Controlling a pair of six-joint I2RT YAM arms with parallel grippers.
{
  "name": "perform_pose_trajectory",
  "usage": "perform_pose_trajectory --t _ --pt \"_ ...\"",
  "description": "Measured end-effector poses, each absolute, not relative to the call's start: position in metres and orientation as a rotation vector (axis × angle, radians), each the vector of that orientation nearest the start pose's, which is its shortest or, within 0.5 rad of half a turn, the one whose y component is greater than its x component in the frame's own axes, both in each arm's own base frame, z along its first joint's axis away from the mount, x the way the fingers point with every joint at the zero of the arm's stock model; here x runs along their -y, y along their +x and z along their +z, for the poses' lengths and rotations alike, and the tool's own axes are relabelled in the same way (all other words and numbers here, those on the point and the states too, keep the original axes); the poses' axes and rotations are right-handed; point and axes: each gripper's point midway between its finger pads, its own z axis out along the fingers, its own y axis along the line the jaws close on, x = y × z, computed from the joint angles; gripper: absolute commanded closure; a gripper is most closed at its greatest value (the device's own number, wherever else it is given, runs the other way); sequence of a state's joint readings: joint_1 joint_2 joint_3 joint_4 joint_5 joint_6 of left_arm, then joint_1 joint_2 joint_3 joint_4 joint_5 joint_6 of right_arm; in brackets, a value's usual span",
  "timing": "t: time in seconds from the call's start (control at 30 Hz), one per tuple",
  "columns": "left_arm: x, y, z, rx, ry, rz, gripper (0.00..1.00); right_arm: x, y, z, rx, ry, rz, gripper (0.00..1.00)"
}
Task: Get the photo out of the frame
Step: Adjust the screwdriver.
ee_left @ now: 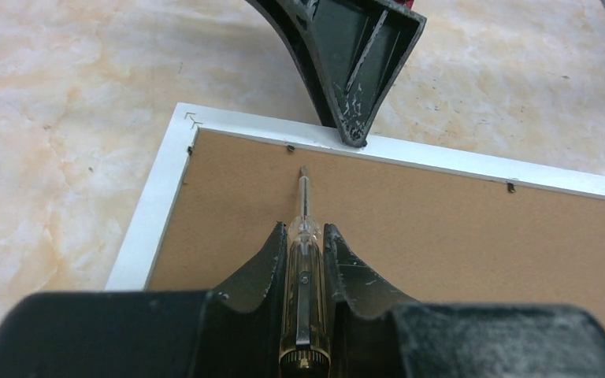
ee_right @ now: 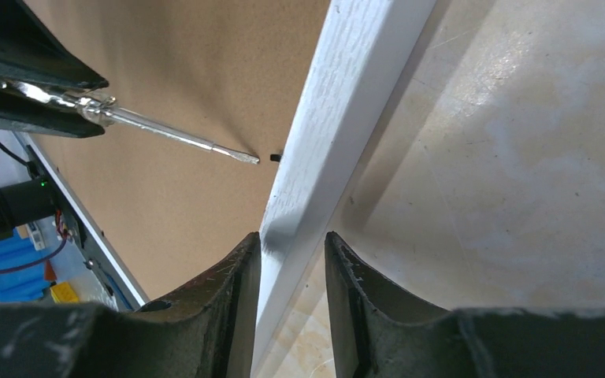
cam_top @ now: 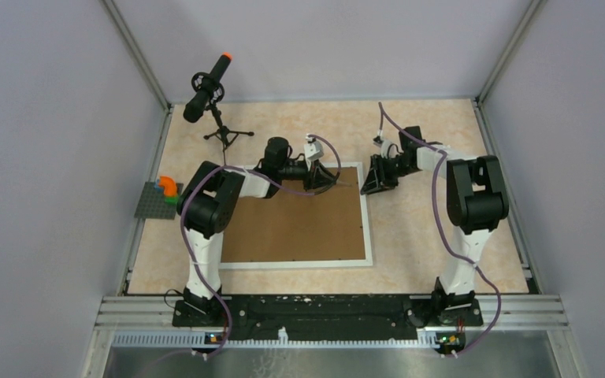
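Observation:
The frame (cam_top: 369, 228) lies face down on the table, its brown backing board (cam_top: 299, 224) up. The photo is hidden beneath that board. My left gripper (ee_left: 306, 228) is shut on a clear-handled screwdriver (ee_left: 305, 260). The screwdriver's tip points at a small black clip (ee_left: 290, 146) on the frame's right border (ee_left: 157, 205). My right gripper (ee_right: 291, 238) straddles the white frame border (ee_right: 354, 94) at its far right corner. Its jaws are open, with a gap beside the outer finger. The screwdriver shaft (ee_right: 173, 135) ends just short of the clip (ee_right: 277, 157).
A black telescope on a tripod (cam_top: 209, 90) stands at the back left. A grey baseplate with coloured blocks (cam_top: 161, 197) sits at the left table edge. A second clip (ee_left: 510, 187) holds the board further along the right border. Grey walls enclose the table.

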State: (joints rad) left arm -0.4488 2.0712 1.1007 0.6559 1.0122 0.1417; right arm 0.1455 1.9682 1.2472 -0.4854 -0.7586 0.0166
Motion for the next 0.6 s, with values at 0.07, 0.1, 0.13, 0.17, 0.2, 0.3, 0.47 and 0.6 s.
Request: perform_pose_trajectory --t 0.07,0.1,0.13,0.17,0.2,0.3,0.47,0.6 --pt "0.344 0.375 0.085 -1.454 1.196 -1.136 1.00 -0.175 0.358 0.034 -2.632 -0.358 1.089 0.67" --pt "0.344 0.375 0.085 -1.450 1.199 -1.133 1.00 -0.175 0.358 0.034 -2.636 -0.356 1.093 0.66" --pt "0.344 0.375 0.085 -1.447 1.201 -1.130 1.00 -0.175 0.359 0.034 -2.635 -0.362 1.094 0.65" --pt "0.345 0.375 0.085 -1.444 1.202 -1.130 1.00 -0.175 0.360 0.035 -2.628 -0.376 1.092 0.62" --pt "0.345 0.374 0.086 -1.442 1.204 -1.132 1.00 -0.175 0.361 0.036 -2.616 -0.397 1.091 0.58" --pt "0.346 0.372 0.087 -1.441 1.206 -1.150 1.00 -0.177 0.364 0.047 -2.547 -0.489 1.091 0.52" --pt "0.349 0.360 0.095 -1.424 1.227 -1.230 1.00 -0.184 0.364 0.092 -2.329 -0.776 1.073 0.50" --pt "0.352 0.350 0.110 -1.392 1.247 -1.283 1.00 -0.199 0.363 0.119 -2.158 -1.006 1.086 0.50"
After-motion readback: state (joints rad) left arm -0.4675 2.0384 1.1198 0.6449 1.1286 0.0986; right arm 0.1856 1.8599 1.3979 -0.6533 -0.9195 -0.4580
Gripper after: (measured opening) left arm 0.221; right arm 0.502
